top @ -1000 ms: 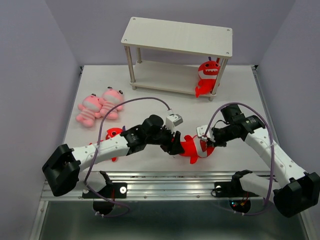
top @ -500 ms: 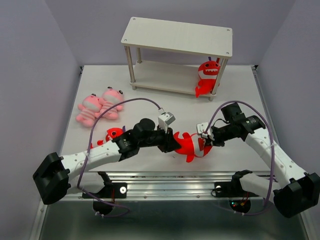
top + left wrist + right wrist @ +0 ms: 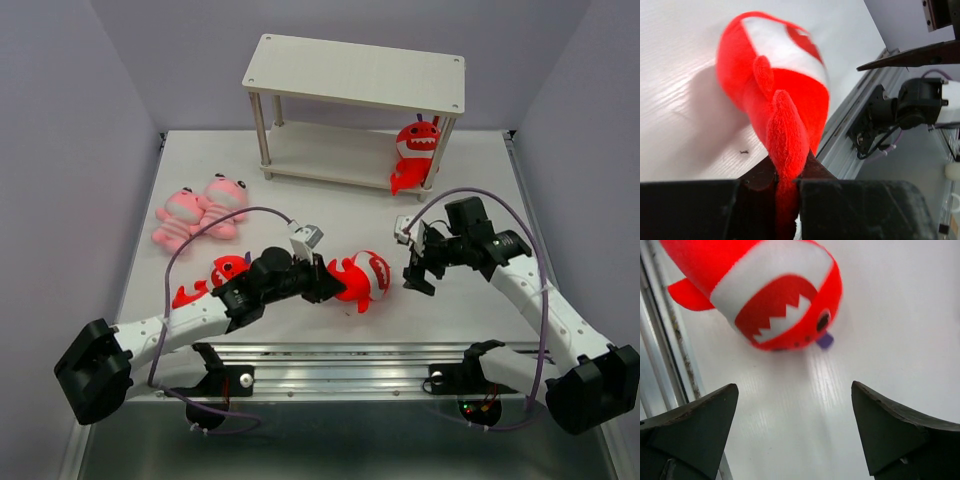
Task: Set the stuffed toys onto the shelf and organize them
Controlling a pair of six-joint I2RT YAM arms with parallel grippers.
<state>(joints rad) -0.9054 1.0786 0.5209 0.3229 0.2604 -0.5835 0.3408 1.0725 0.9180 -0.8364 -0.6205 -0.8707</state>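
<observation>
Red shark toy (image 3: pixel 226 268) partly hidden, behind left arm (image 3: pixel 185 320)

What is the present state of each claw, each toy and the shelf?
Left claw: shut on a toy's tail.
Right claw: open, empty.
Middle red toy: held by its tail.
Shelf red toy: upright on the lower board.
Left red toy: lying on table, partly under left arm.
Pink toys: lying side by side on table.
Shelf: upright, top board bare.

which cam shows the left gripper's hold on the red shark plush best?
Left wrist: the left gripper is shut on the red toothy shark plush toy's tail end, close up. Top external shows the grip small, partly hidden. Right wrist shows only the toy's mouth end.
</observation>
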